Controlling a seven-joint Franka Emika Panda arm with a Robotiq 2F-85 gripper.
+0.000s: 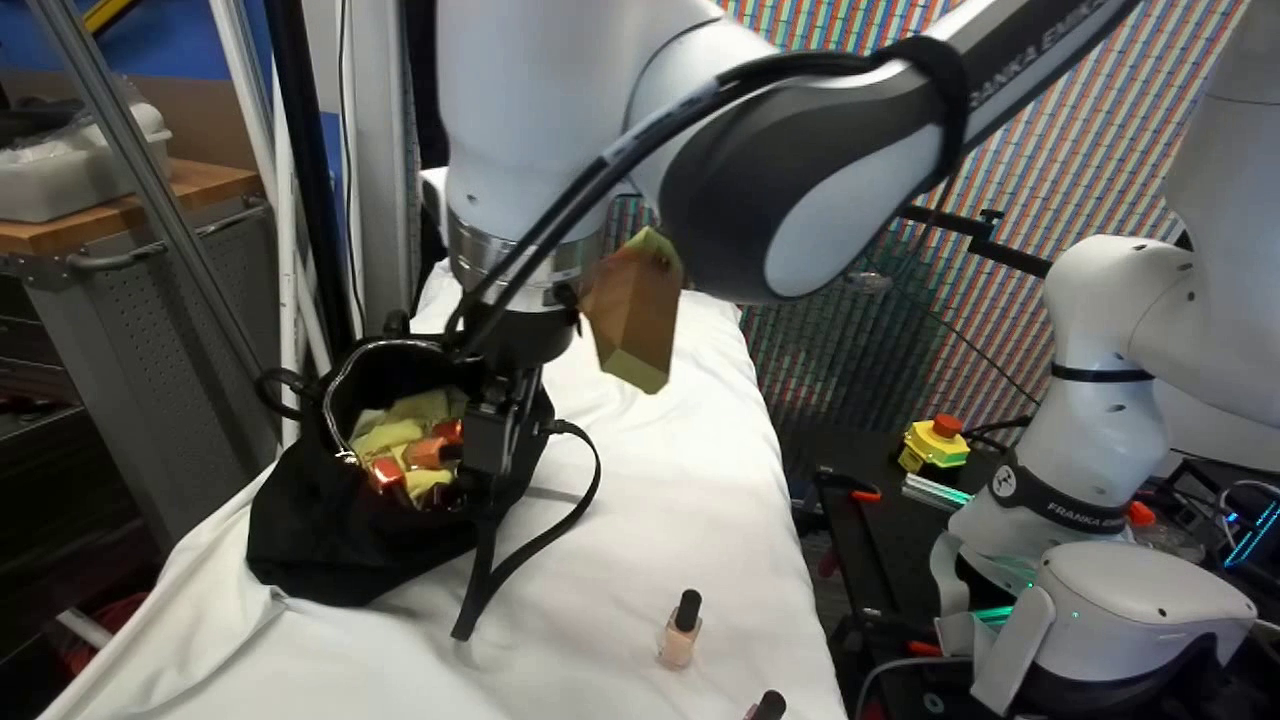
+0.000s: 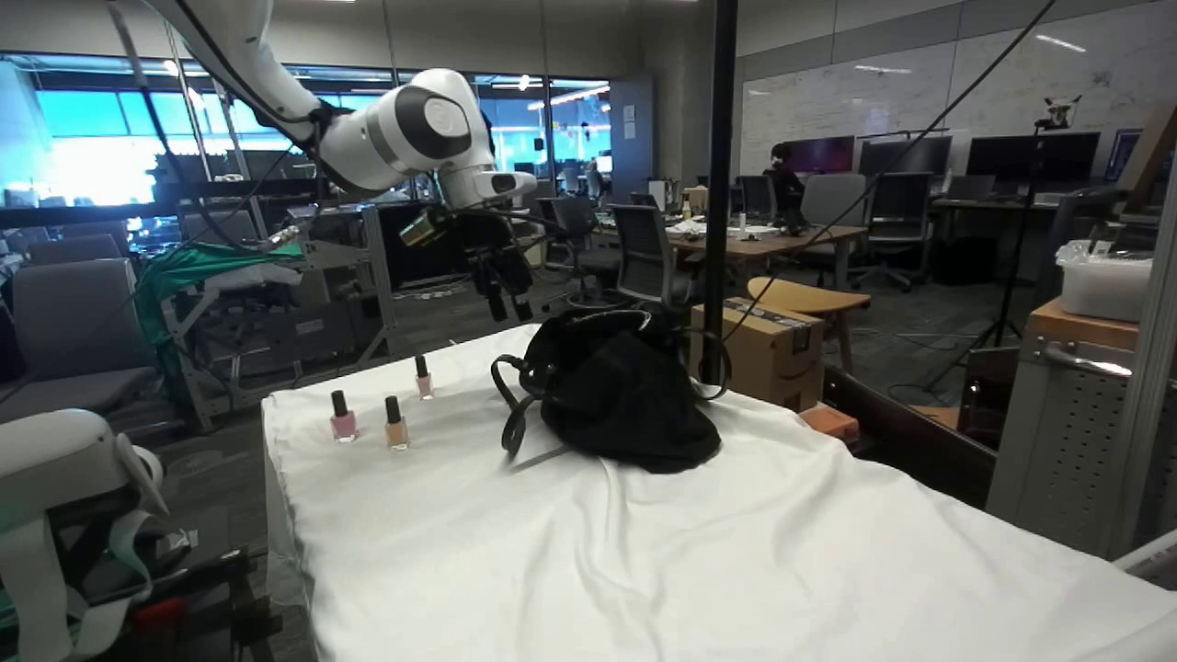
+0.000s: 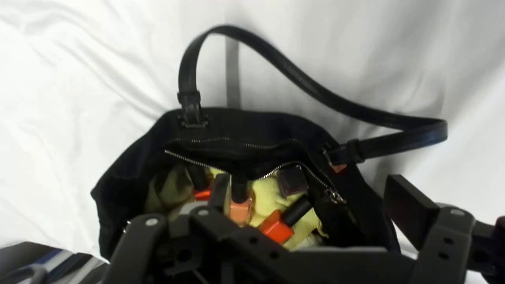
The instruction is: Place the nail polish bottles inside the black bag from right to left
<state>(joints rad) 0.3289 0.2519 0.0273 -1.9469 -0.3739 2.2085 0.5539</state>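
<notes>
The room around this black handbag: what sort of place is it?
Likely a robotics lab in an office: exterior views show a Franka Emika robot arm, a red emergency-stop button and computer monitors.

Bag [image 2: 634, 395] on desk [image 2: 736, 570]; nail polish bottles [image 3: 277, 228] inside. In exterior view: three further bottles [image 2: 396, 432] on desk, left of bag, one behind other two.

The slouchy black bag [image 2: 630, 405] gapes, 4 nail polish bottles [image 3: 277, 227] showing inside, 3 pale bottles [image 2: 396, 433] upright outside.
</notes>
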